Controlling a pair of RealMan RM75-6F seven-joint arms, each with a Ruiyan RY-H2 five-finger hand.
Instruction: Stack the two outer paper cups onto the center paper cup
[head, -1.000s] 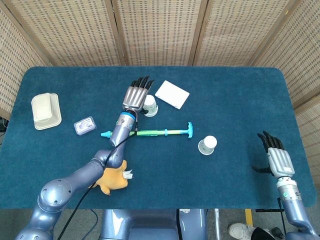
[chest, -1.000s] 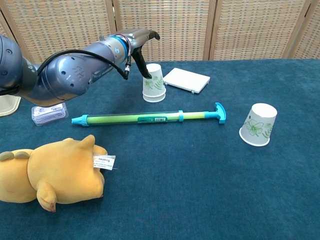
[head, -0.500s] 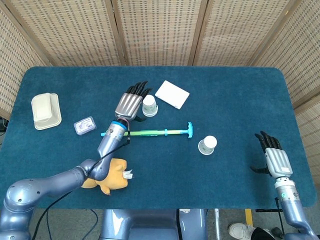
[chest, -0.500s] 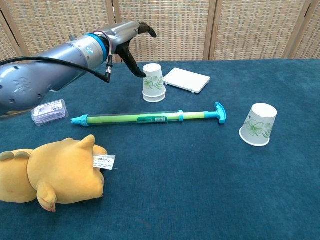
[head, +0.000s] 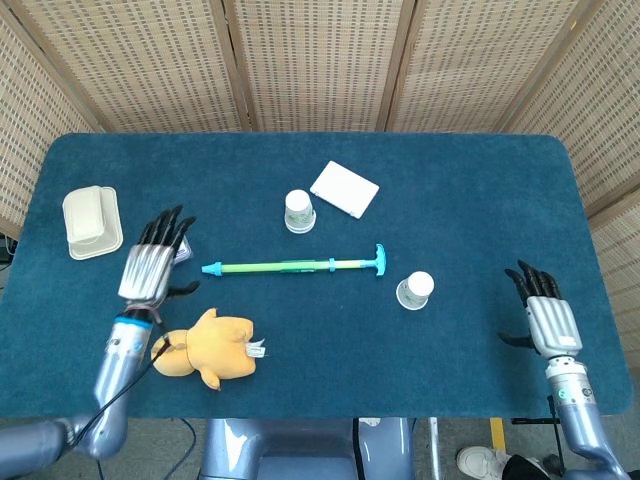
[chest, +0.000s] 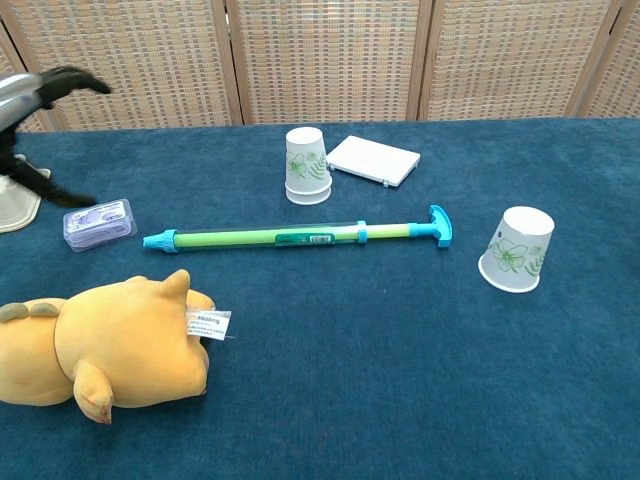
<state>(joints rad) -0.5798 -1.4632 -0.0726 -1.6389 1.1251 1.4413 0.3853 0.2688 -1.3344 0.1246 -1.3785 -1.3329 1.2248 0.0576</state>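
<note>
Two nested white paper cups with a green leaf print (head: 299, 211) (chest: 308, 165) stand upside down at the table's middle back, with a second rim line low on their wall. Another such cup (head: 415, 290) (chest: 517, 250) sits mouth down at the right. My left hand (head: 155, 262) (chest: 22, 92) hovers far left of all the cups, fingers spread and holding nothing. My right hand (head: 545, 312) lies near the table's right front edge, fingers apart and empty, well right of the single cup. It does not show in the chest view.
A green and blue rod (head: 295, 266) (chest: 300, 236) lies between the cups. A white flat box (head: 344, 189) (chest: 373, 160) is behind them. A yellow plush toy (head: 212, 347) (chest: 100, 345), a small clear case (chest: 98, 222) and a beige container (head: 91, 220) sit at the left.
My left hand has drawn back from beside the middle cups to the table's left side, empty. The cups stayed in place. My right hand has hardly moved.
</note>
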